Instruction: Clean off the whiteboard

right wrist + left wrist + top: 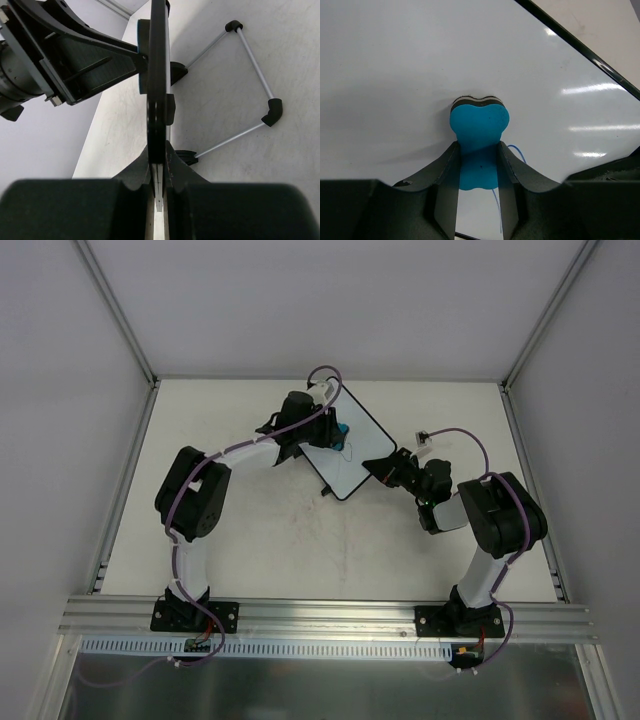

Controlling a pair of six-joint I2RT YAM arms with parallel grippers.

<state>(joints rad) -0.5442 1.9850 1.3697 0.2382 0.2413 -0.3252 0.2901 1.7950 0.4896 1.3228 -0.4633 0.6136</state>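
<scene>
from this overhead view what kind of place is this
Likely a robot lab test cell: two black-and-white arms bolted to a silver aluminium rail, a white tabletop, plain white panel walls.

No readable text, labels, brands or numbers, whiteboard (350, 445) surface without legible writing
</scene>
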